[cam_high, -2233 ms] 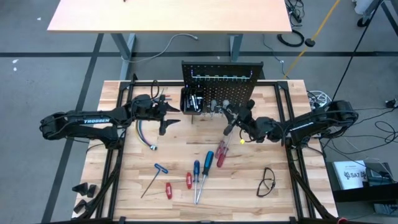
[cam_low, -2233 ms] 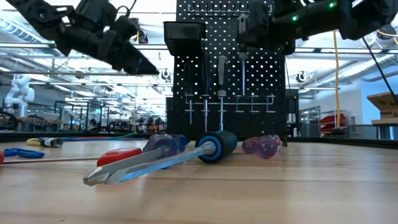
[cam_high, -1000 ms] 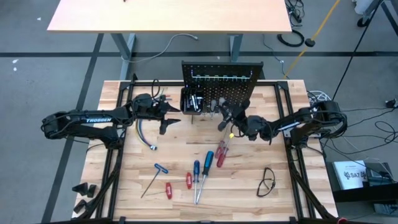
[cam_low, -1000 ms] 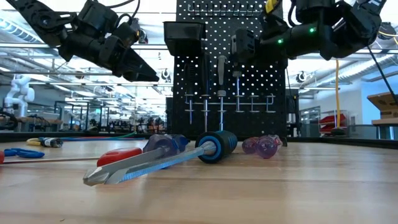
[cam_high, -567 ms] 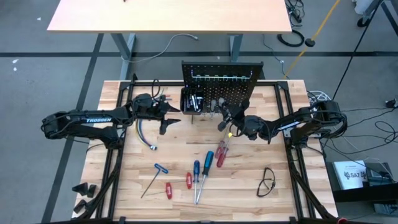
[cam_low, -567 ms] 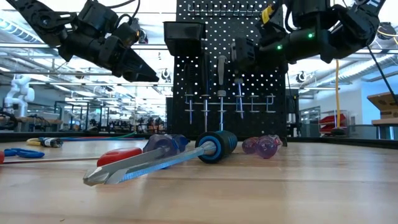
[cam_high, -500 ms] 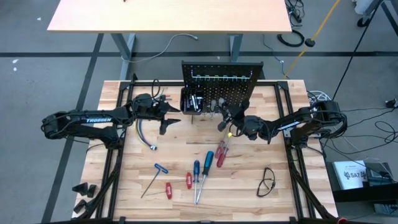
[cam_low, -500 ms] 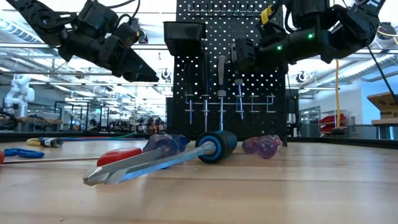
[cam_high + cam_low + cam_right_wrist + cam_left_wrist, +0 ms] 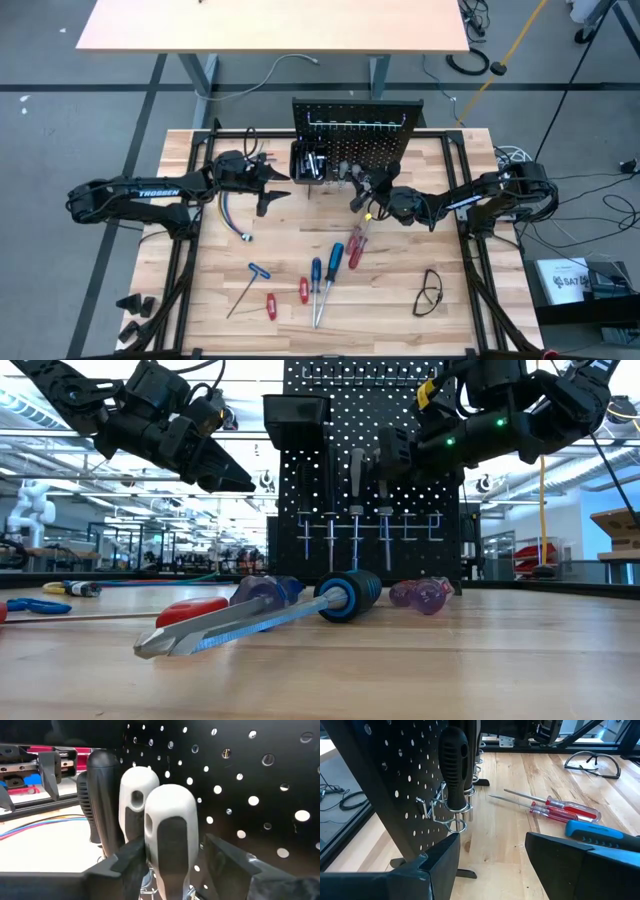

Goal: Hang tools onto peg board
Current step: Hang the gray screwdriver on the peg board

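High view: the peg board (image 9: 357, 128) stands upright at the upper centre of the frame, on the far part of the bench (image 9: 400, 300). The right hand (image 9: 362, 192) is just in front of the board's lower row of hooks, right of centre; the left hand (image 9: 278, 190) hangs left of the board, above the bench, beside a bundle of coloured wires (image 9: 232, 215).

Right wrist view: a white-and-grey-handled screwdriver (image 9: 170, 835) stands upright between the right hand's fingers (image 9: 227, 862), seated in a hook ring on the board, with a second white-handled tool (image 9: 137, 800) and a black-handled tool (image 9: 102, 795) hung just beside it. The fingers flank the handle — whether they touch it or stand just clear I cannot tell.

Left wrist view: the left hand's fingers (image 9: 570, 865) are spread wide and empty — the black-handled tool (image 9: 454, 765) hangs on the board ahead of them.

Lower centre of the high view: loose tools lie flat on the bench — red-handled screwdrivers (image 9: 356, 246), blue-handled screwdrivers (image 9: 333, 262), and a blue T-handle key (image 9: 258, 271). Safety glasses (image 9: 430, 292) lie at lower right.
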Controlling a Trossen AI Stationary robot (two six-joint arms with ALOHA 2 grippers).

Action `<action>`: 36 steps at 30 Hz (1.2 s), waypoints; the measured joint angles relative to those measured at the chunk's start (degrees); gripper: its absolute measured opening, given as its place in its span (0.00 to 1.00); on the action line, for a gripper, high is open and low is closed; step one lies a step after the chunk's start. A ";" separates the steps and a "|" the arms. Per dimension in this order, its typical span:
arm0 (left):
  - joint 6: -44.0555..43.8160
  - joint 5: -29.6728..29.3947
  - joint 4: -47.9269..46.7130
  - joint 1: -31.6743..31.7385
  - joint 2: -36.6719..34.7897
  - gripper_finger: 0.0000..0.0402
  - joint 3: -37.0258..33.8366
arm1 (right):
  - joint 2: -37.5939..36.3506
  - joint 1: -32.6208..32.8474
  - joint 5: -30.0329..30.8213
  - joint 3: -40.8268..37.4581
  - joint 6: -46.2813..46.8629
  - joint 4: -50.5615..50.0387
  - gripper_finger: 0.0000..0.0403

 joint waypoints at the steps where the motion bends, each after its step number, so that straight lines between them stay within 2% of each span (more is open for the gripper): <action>1: -0.11 0.00 0.00 0.00 0.00 0.58 0.00 | 0.00 0.03 0.00 0.00 0.00 -0.02 0.47; 11: -0.21 1.38 -2.06 -0.02 -0.02 0.58 0.00 | -1.21 2.80 0.26 0.00 -4.37 -0.74 0.48; 17: -0.25 1.40 -3.38 -0.07 -0.02 0.58 0.00 | -6.00 3.95 0.86 0.00 -4.15 -9.47 0.48; 21: -0.29 1.40 -4.61 -0.32 -0.02 0.58 0.00 | -10.05 5.48 4.86 0.00 -3.19 -14.10 0.48; 27: -1.65 1.51 -4.84 -1.31 -0.02 0.58 0.00 | -14.89 8.13 5.86 0.00 -1.87 -14.61 0.47; 31: -1.66 1.53 -4.80 -2.02 -0.02 0.58 0.00 | -14.61 9.04 0.02 0.00 3.06 -15.03 0.35; 36: -1.69 1.52 -3.85 -2.53 -0.02 0.58 0.00 | -11.79 9.40 -1.37 0.00 6.08 -14.11 0.06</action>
